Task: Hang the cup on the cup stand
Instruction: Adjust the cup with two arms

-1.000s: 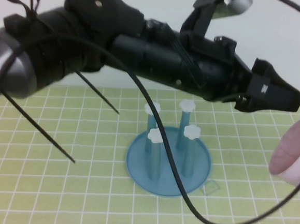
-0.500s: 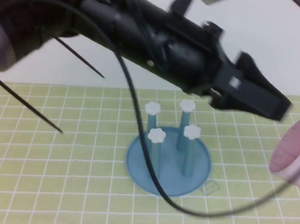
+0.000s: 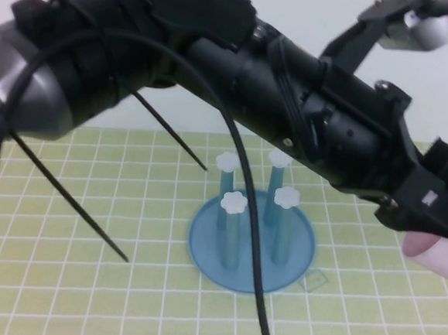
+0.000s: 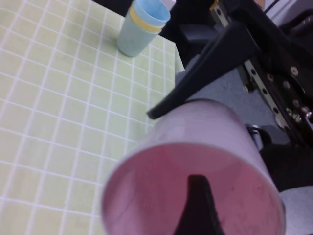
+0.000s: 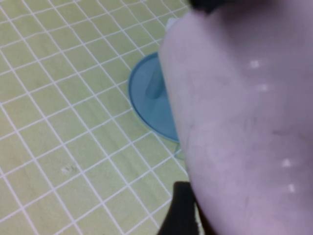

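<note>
Farthest left, the bench (image 3: 59,294) shows its yellow-green gridded cover, and the left arm (image 3: 139,60) crosses above it on a slant toward the right. Near the middle, the cup stand (image 3: 206,244) sits flat on the bench, its four blue posts upright with white flower caps, none carrying anything. Further right, the left claw (image 3: 431,201) hangs in the air well above the bench, spread wide; its wrist view shows one finger (image 4: 198,208) in front of the pink mouth of the cup (image 3: 434,255). That cup is off the bench at the far right, beside the stand and apart from it, lying tilted with its mouth toward the left claw. The right claw (image 5: 182,210) is clamped around the cup's pale wall. A stack of blue cups (image 4: 142,27) also stands on the bench, seen only from the left wrist.
</note>
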